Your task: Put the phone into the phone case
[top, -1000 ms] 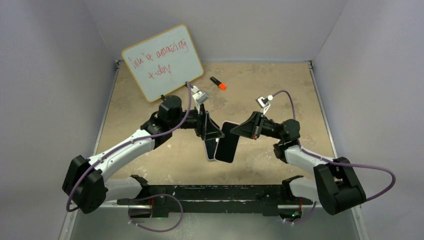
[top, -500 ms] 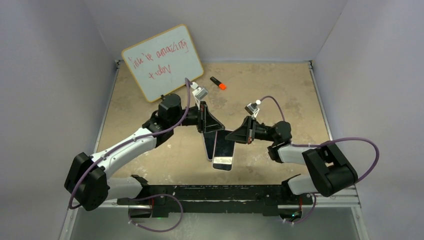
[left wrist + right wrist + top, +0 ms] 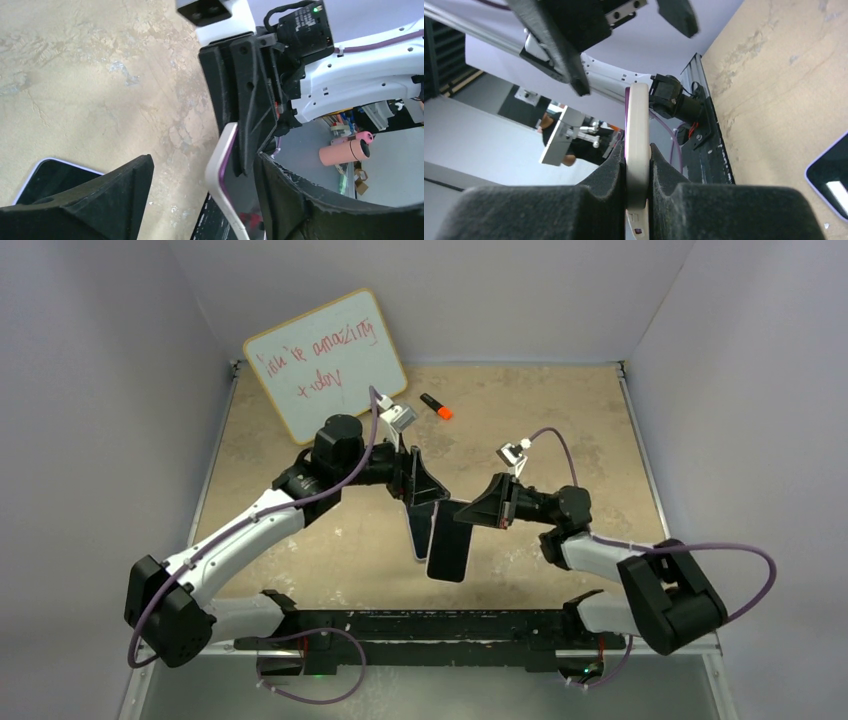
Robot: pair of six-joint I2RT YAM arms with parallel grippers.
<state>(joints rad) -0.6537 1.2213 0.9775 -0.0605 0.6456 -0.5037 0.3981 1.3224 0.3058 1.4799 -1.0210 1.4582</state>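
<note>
My right gripper is shut on the phone, a slab with a black face and a thick white edge with a purple line. It holds the phone edge-on above the table's middle. My left gripper is open, and the phone's end stands between its fingers without touching them. The phone case, black inside with a lavender rim, lies flat on the table partly under the phone. The case also shows in the left wrist view and the right wrist view.
A whiteboard with red writing leans at the back left. An orange and black marker lies behind the grippers. White walls close in three sides. The black base rail runs along the near edge.
My right gripper has shifted the phone slightly and turned it a little, keeping it between the left fingers. My left gripper has shifted slightly back and stayed open.
</note>
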